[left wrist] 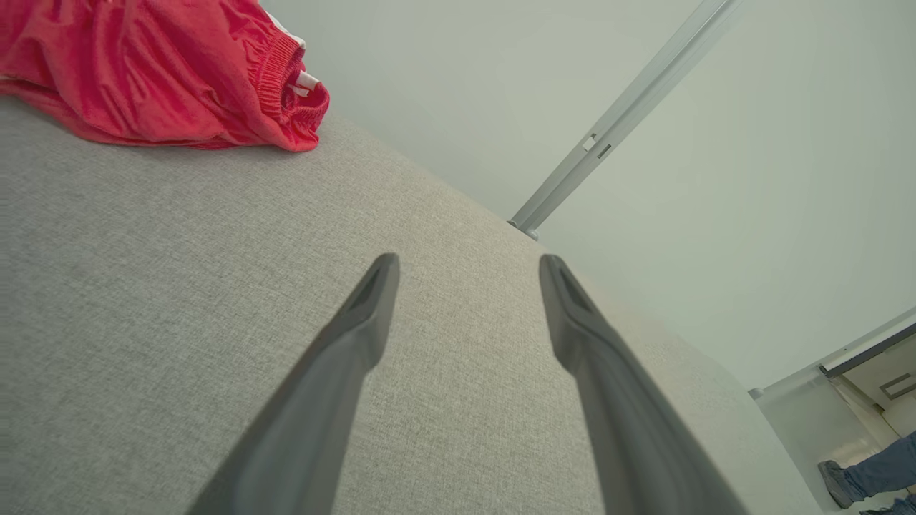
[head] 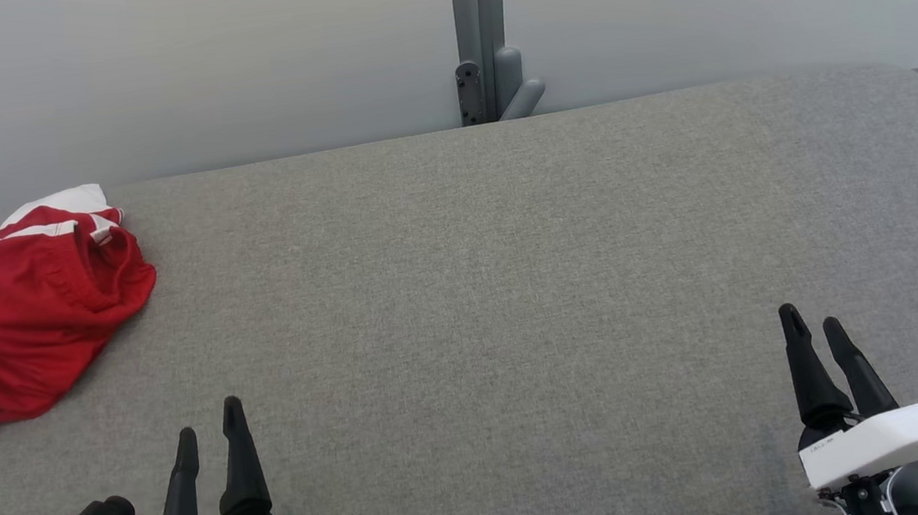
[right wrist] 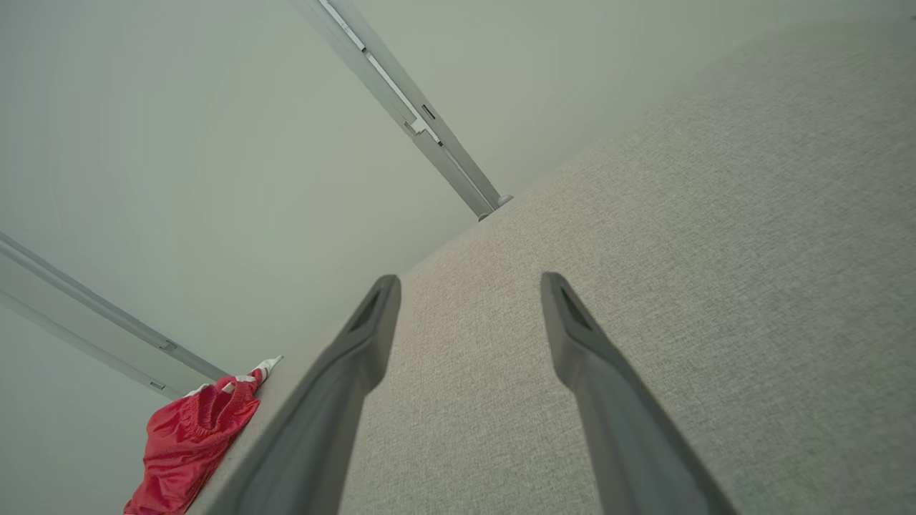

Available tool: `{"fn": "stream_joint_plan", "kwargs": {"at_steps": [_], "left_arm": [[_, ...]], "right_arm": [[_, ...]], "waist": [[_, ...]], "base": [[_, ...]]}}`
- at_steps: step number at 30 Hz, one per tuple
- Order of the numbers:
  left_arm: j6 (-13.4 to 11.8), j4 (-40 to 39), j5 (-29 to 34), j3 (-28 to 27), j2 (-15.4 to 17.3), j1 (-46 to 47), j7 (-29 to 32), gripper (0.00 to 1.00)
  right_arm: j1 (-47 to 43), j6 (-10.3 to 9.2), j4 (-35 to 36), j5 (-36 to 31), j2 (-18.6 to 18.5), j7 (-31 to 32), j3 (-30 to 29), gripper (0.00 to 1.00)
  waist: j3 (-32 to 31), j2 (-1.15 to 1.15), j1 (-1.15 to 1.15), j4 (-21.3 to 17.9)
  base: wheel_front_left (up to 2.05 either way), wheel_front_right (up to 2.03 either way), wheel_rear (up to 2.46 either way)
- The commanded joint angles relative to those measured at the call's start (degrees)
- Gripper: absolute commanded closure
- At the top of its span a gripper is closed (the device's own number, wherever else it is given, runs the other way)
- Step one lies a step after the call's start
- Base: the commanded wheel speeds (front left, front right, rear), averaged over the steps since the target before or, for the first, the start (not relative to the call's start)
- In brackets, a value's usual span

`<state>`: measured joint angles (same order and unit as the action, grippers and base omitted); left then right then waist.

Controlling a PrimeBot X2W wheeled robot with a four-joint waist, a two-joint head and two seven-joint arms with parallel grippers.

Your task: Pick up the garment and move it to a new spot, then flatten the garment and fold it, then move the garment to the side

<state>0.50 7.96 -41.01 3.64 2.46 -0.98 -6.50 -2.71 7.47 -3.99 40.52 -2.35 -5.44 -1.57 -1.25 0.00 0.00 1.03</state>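
Head view: garment (head: 26,324) bunched at grey surface's (head: 514,286) left edge, wide room rightward; both jaws gape empty.

Soft, even, bright light is spreading over the grey woven fabric surface (head: 514,286), leaving barely any shadow or glare. Its far edge is bowing downward at the upper right of the head view. In the left wrist view, the left claw's (left wrist: 469,261) dark tapered fingers (left wrist: 336,386) are blurring toward the bottom of the frame.
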Motion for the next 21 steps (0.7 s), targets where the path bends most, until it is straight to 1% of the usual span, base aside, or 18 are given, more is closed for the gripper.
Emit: {"fn": "stream_joint_plan", "kwargs": {"at_steps": [1, 10, 21], "left_arm": [[-0.21, -0.62, 2.5, 0.09, 0.37, -0.19, -0.61, 0.0], [-0.42, 0.78, 8.75, 0.45, 0.41, -0.74, -1.96, 0.0], [-0.89, 1.21, 14.19, 0.36, 0.46, -1.29, -3.51, 0.0]], "right_arm": [[-0.04, 0.02, 0.86, -2.28, -0.41, -0.75, 0.29, 0.0], [-0.47, 0.02, 0.8, -8.78, -0.46, -2.31, 1.2, 0.0], [-0.88, 0.03, 1.58, -16.07, -0.5, -4.02, 1.97, 0.0]], "waist": [[-0.05, 0.0, 0.0, 0.1], [-0.24, 0.0, 0.0, 0.43], [-0.51, 0.0, 0.0, 0.6]], "base": [[0.0, 0.0, 0.0], [0.0, 0.0, 0.0], [0.0, 0.0, 0.0]]}}
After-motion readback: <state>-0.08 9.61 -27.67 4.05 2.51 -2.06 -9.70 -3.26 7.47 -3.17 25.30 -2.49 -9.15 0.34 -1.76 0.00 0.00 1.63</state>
